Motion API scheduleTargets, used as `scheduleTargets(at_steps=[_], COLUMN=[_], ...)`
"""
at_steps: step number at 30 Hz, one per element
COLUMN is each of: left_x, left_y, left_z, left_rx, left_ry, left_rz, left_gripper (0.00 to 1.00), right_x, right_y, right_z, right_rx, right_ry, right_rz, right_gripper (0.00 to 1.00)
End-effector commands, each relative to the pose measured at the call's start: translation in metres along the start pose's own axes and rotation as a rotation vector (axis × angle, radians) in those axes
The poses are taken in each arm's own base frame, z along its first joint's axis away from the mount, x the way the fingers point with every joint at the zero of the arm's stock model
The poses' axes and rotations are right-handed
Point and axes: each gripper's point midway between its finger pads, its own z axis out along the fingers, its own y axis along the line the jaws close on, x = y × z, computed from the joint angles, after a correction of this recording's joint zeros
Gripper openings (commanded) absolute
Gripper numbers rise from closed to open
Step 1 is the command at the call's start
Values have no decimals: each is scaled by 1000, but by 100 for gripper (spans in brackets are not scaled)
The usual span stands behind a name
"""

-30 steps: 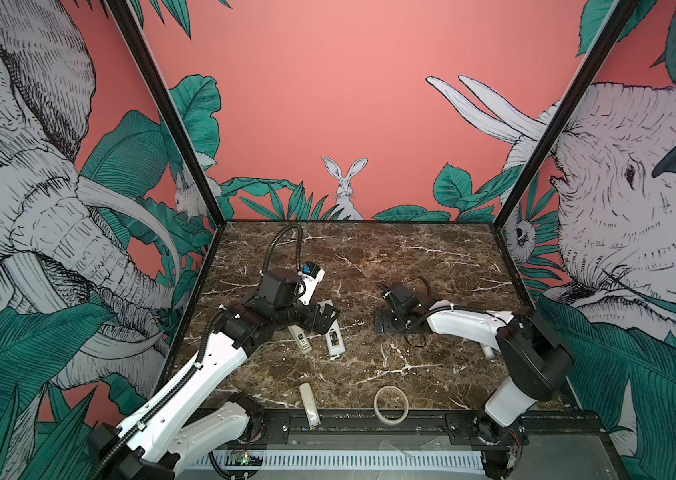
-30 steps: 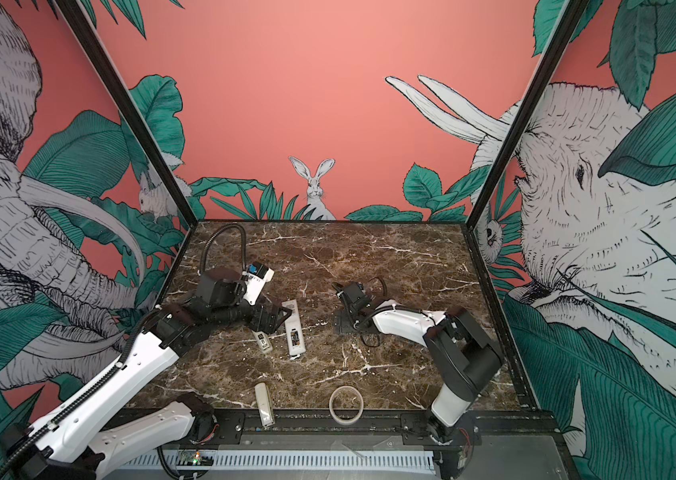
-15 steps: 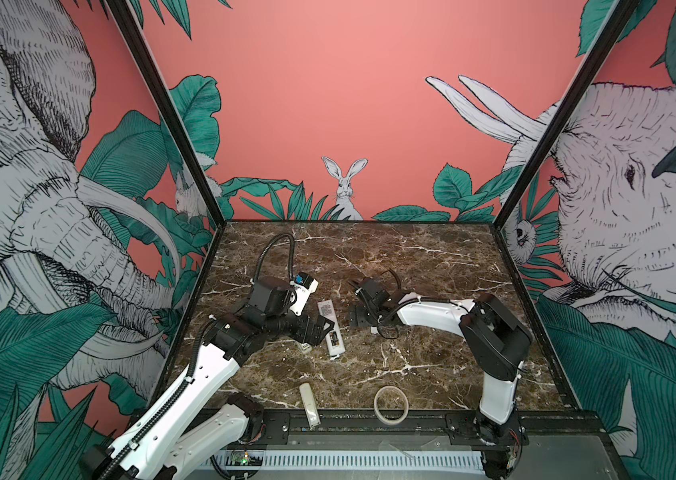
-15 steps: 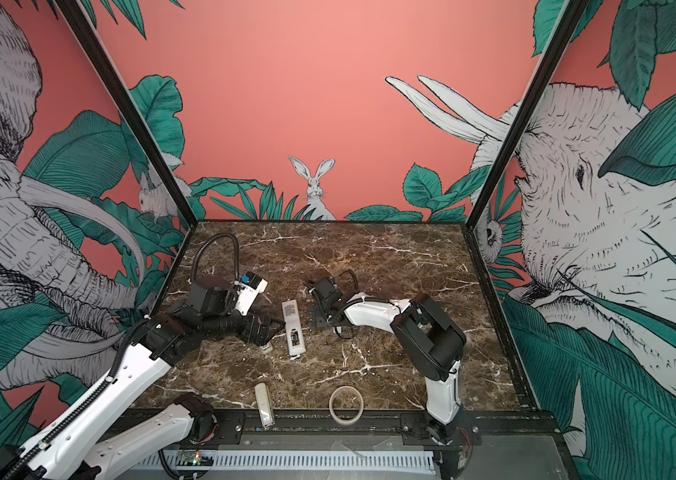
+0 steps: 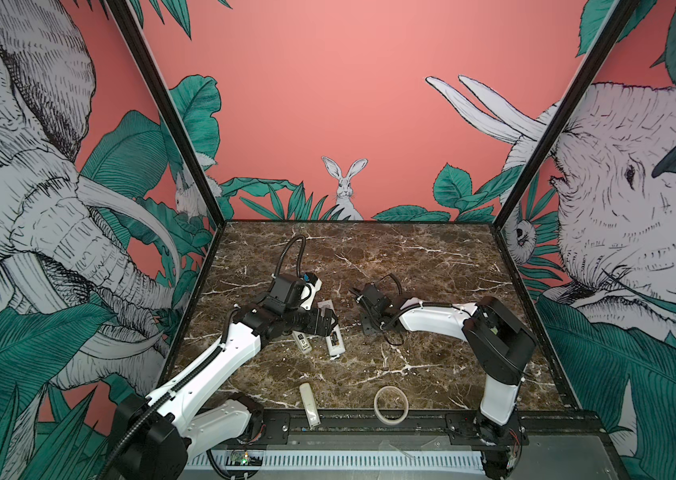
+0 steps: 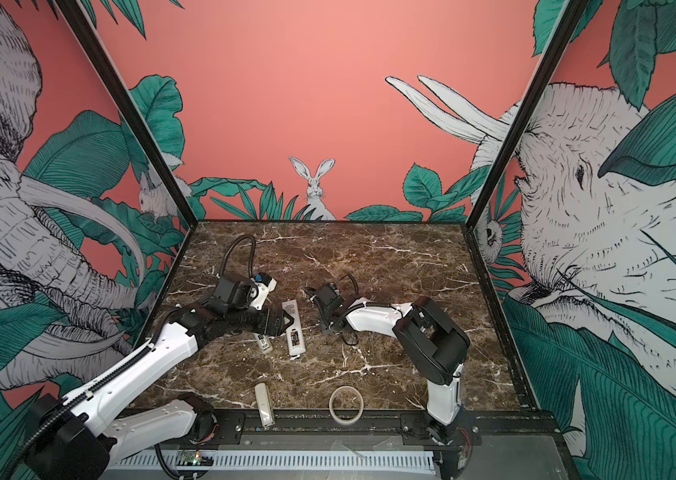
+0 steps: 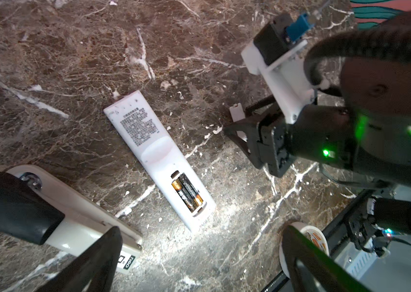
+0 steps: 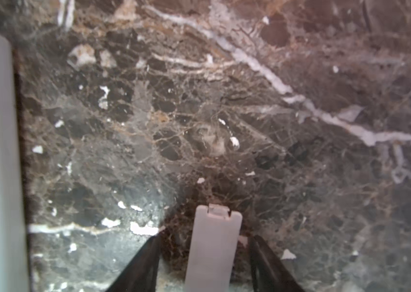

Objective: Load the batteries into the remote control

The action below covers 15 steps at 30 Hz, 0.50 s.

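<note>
Between R gripper (image 8: 206, 235) tips: white batt cover (image 8: 213, 252) flat on marble table (image 8: 300, 164), jaws part-open, gap each side, not gripped | remote control (image 7: 153, 151) near R gripper, face down, bay open, 2 batteries (image 7: 186, 193) inside | L gripper (image 7: 201, 228) just short of remote's batt end, jaws wide, empty

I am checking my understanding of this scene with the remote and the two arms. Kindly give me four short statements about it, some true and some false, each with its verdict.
1. The remote control lies with its back side upward. True.
2. Its battery compartment is empty. False: two batteries lie in it.
3. The battery cover is fitted on the remote. False: it lies on the table, between the open jaws of the right gripper.
4. The left gripper is open and holds nothing. True.
</note>
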Motion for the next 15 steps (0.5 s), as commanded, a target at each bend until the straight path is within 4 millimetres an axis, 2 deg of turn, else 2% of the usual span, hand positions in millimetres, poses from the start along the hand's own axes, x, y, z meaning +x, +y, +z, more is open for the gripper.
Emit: scheduleTargets(at_steps=[1, 3, 11, 15], left_x=[-14, -15, -31, -43], left_y=[13, 22, 39, 49], left_z=[7, 14, 48, 70], left_rx=[-54, -78, -49, -58], left_ry=[-57, -52, -50, -55], left_rz=[-49, -82, -118, -102], left_gripper=[99, 99, 99, 99], right_x=[23, 22, 15, 12], right_y=[-14, -13, -13, -1], right_z=[12, 14, 11, 6], right_rx=[69, 77, 90, 27], right_ry=[101, 109, 103, 72], right_rz=[-58, -78, -128, -176], right_gripper=[44, 38, 27, 23])
